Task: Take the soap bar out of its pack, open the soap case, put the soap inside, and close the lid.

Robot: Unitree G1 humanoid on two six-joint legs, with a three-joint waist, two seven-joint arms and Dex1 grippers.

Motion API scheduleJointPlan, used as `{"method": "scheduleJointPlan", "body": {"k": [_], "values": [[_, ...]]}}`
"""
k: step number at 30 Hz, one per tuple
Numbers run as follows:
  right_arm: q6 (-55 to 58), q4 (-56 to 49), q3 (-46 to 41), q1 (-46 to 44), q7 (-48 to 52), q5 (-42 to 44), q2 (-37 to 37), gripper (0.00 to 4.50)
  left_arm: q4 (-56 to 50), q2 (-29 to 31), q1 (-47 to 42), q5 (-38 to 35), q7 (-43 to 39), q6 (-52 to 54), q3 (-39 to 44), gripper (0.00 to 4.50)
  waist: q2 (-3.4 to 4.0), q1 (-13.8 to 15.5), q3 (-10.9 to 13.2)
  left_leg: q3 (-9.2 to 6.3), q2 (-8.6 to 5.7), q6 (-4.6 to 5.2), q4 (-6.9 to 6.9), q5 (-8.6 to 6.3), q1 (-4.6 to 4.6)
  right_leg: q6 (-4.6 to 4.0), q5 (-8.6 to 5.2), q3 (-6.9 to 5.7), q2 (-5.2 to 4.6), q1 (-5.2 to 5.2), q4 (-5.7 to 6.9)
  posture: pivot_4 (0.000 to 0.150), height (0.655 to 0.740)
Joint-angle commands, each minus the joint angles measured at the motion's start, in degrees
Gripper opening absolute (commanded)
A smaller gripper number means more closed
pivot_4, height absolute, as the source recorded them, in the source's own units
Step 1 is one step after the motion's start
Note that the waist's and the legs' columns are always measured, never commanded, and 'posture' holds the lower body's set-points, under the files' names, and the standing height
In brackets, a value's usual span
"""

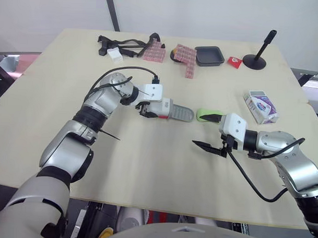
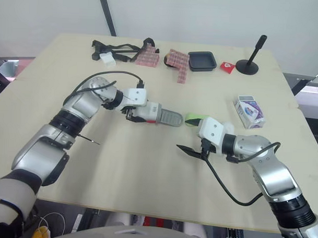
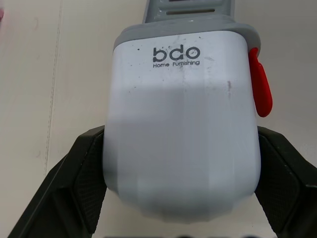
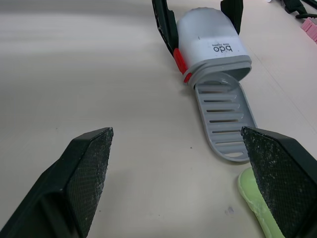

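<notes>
Loading step, seemingly: left gripper [image 1: 147,111] clamped on soap case [image 1: 168,110], slotted tray [image 4: 223,115] slid out; right gripper [image 1: 208,133] spread wide beside green soap bar [image 1: 203,115]. Next, grasp bar, lay on tray.

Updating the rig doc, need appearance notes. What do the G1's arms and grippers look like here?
The left arm and right arm are silver-grey rounded shells with black bands at the joints. Each wrist carries a white boxy block, fed by a looping black cable. The left gripper and right gripper each have two black wedge-shaped fingers with finely textured pads.
</notes>
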Motion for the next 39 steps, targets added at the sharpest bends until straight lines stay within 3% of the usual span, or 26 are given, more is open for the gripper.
{"method": "scheduleJointPlan", "body": {"k": [1,13,25,26,39], "values": [[-0.92,-1.08,-0.99,-0.77,0.24,0.27,0.09,4.45,-2.71,2.78,0.97,-1.55,-0.81,-0.66,2.49,3.49,0.0,-0.06,0.0,0.0,0.0,0.0,0.0,0.0,0.0,0.0,0.0,0.0,0.0,0.0,0.0,0.15,0.74],[-1.12,-0.74,-1.6,-0.97,0.96,0.33,-0.4,4.45,1.92,7.08,5.11,-7.41,-3.15,-8.92,6.92,3.49,0.01,0.07,0.0,-0.01,0.0,0.0,-0.01,0.0,0.01,0.0,0.0,-0.05,-0.09,-0.01,0.0,0.15,0.74],[-0.68,-1.24,-1.66,-0.85,1.22,0.28,-0.61,4.45,10.84,2.36,2.99,-7.44,-0.22,-12.95,7.35,3.49,0.0,0.12,0.0,-0.01,-0.02,0.0,-0.01,0.0,-0.01,0.0,0.0,-0.04,-0.09,0.0,-0.02,0.15,0.74],[-0.63,-1.28,-1.68,-0.87,1.17,0.27,-0.6,4.5,11.34,1.95,2.71,-7.77,-0.4,-12.79,7.68,4.5,0.0,0.11,0.01,-0.01,-0.02,0.0,-0.01,0.0,-0.01,0.0,0.0,-0.04,-0.09,0.0,-0.02,0.15,0.74],[-0.72,-1.09,-1.29,-1.13,0.66,-0.29,-0.4,4.5,12.92,2.74,0.79,-7.73,-2.55,-13.6,8.18,4.5,0.0,-0.02,0.01,-0.01,-0.01,0.0,-0.01,0.0,0.0,0.0,0.0,-0.04,-0.09,0.0,-0.03,0.15,0.74]]}}
